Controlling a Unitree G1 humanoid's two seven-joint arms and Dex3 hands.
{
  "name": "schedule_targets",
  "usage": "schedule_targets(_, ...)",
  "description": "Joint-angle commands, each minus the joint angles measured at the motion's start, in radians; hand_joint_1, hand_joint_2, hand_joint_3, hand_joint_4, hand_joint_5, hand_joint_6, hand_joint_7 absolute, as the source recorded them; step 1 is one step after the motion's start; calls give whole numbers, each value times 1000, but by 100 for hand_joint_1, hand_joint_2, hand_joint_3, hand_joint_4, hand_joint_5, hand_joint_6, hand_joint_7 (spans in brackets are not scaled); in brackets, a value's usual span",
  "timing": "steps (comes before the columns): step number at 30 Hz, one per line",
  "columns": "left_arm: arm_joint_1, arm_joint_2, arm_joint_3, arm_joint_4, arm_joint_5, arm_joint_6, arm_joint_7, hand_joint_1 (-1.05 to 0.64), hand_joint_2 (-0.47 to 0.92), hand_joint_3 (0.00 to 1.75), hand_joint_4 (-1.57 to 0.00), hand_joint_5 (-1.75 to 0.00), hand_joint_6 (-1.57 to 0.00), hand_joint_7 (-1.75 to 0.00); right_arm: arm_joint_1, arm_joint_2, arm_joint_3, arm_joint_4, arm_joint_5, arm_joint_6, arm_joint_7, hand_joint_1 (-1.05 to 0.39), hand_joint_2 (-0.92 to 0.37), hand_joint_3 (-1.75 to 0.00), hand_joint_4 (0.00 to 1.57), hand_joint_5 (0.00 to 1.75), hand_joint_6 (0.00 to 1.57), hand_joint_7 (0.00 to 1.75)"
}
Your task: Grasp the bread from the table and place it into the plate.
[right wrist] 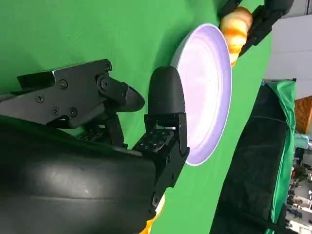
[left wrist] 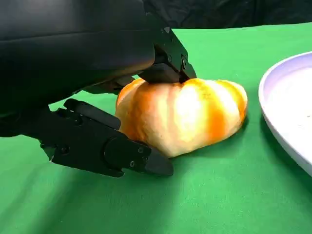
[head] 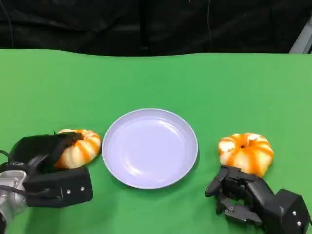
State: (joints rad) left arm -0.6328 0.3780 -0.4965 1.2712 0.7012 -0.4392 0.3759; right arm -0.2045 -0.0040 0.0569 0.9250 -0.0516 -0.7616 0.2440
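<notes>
Now the left hand (head: 46,161) has its open fingers around a bread roll (head: 79,147) beside the plate (head: 149,147); the right hand (head: 243,197), fingers shut, holds nothing.

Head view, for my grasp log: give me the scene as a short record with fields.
surface: green table
plate: lilac plate, middle, empty
left bread: beside the plate, on the table
right bread: other side of the plate, on the table
left hand: fingers around left bread, not lifted
right hand: just short of right bread, fingers shut, holding nothing
</notes>
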Motion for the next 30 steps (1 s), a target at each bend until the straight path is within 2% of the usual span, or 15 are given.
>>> schedule_targets(1, 14, 4, -7, 16, 1, 6, 0, -6, 92, 4, -59, -2, -53, -2, 9, -13, 3, 12, -10, 14, -8, 2, -83, -71, 69, 169, 72, 135)
schedule_targets(2, 16, 1, -1, 16, -6, -1, 11, -7, 92, 7, -76, -41, -90, -9, 9, -14, 4, 11, -11, 13, -9, 2, -83, -71, 69, 169, 72, 134)
schedule_targets(3, 19, -2, 6, 16, -14, -8, 21, -7, 92, 8, -72, -77, -106, -8, 10, -15, 4, 11, -10, 10, -8, 2, -84, -71, 69, 169, 72, 134)
schedule_targets(5, 23, -6, 14, 17, -26, -17, 42, -7, 92, 9, -63, -123, -121, -11, 11, -16, 5, 8, -10, 14, -9, 2, -84, -70, 68, 169, 72, 134)
schedule_targets(7, 25, -8, 14, 19, -32, -20, 51, -8, 92, 10, -57, -141, -123, -15, 12, -17, 5, 6, -11, 16, -10, 2, -85, -69, 68, 169, 72, 134)
schedule_targets(11, 24, -9, 13, 21, -33, -22, 53, -9, 92, 10, -55, -148, -123, -17, 12, -17, 6, 5, -11, 17, -10, 2, -86, -67, 68, 169, 71, 135)
schedule_targets(20, 24, -9, 12, 22, -33, -22, 54, -9, 92, 10, -54, -149, -121, -22, 12, -17, 7, 5, -11, 17, -11, 2, -87, -65, 68, 170, 71, 135)
schedule_targets(21, 24, -9, 12, 22, -33, -22, 54, -9, 92, 11, -54, -150, -117, -29, 12, -18, 7, 5, -11, 17, -11, 2, -87, -65, 68, 170, 71, 135)
schedule_targets(23, 24, -9, 12, 22, -33, -22, 54, -9, 92, 10, -53, -150, -95, -72, 12, -18, 7, 5, -11, 17, -12, 2, -87, -65, 68, 170, 71, 135)
schedule_targets(24, 24, -9, 12, 22, -33, -22, 54, -9, 92, 10, -53, -150, -91, -79, 12, -18, 7, 5, -11, 17, -12, 2, -88, -64, 68, 170, 71, 135)
schedule_targets(30, 23, -9, 12, 22, -33, -23, 54, -9, 92, 10, -53, -150, -86, -88, 12, -18, 8, 5, -10, 17, -12, 2, -88, -64, 68, 170, 71, 135)
